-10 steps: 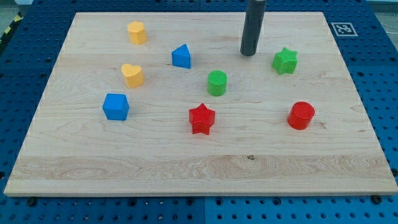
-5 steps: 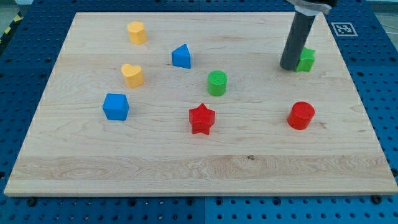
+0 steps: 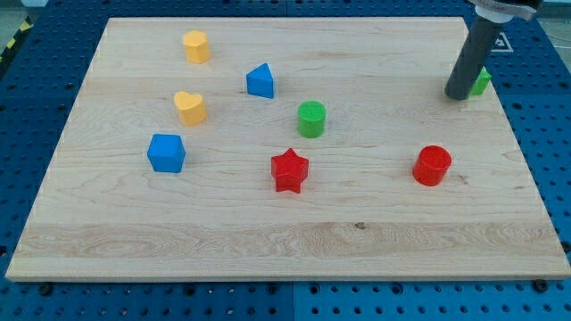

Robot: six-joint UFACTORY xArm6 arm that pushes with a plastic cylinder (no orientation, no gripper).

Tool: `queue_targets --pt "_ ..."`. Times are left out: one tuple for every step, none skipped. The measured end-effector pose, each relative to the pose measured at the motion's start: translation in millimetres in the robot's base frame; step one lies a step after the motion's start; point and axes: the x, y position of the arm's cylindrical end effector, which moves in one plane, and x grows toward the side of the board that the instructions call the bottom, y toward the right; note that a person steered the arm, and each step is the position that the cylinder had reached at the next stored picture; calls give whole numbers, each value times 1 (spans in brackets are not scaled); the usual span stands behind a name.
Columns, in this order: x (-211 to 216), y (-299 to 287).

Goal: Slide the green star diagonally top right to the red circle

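Camera view: my tip (image 3: 459, 96) touching green star (image 3: 482, 82), above-right of red circle (image 3: 433, 165); no pincer fitted.

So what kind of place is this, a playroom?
More likely a robot lab bench. A wooden board with toy blocks sits on a blue table full of holes, there's a printed black-and-white marker in the corner, and my tip is touching the green star.
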Motion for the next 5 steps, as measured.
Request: queue_targets --pt "0 -1" --pt "10 -23" --pt "10 -27" --pt "11 -57" --pt "33 -84"
